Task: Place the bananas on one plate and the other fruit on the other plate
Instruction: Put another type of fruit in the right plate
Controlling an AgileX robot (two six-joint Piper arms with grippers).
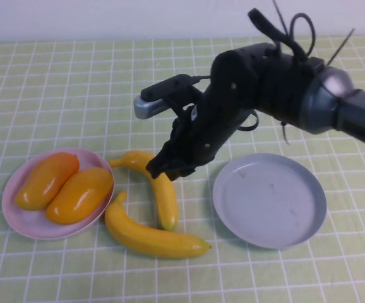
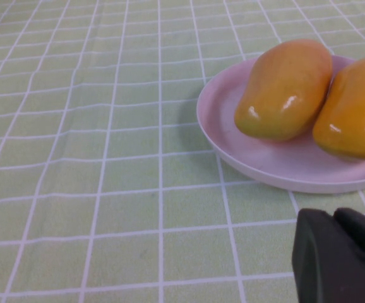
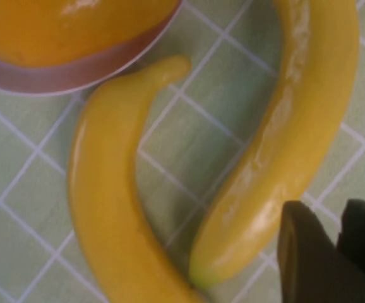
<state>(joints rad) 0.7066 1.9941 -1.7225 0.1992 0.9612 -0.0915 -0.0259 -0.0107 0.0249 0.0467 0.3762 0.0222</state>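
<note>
Yellow bananas (image 1: 160,189) are lying touching mid-worktop under the right pincer (image 1: 170,165), risking nudging both; left pincer (image 2: 340,252) is waiting near-left; the right pincer is opening, the left is shut.

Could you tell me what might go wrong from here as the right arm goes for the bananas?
The right claw hovers over the upper banana, whose tip touches or nearly touches the lower banana; lifting it could nudge that one. Both lie close to the pink plate holding the two mangoes, so a bump could shift it. The curved, glossy banana might slip on the way to the grey plate. The left claw is parked near the pink plate.
</note>
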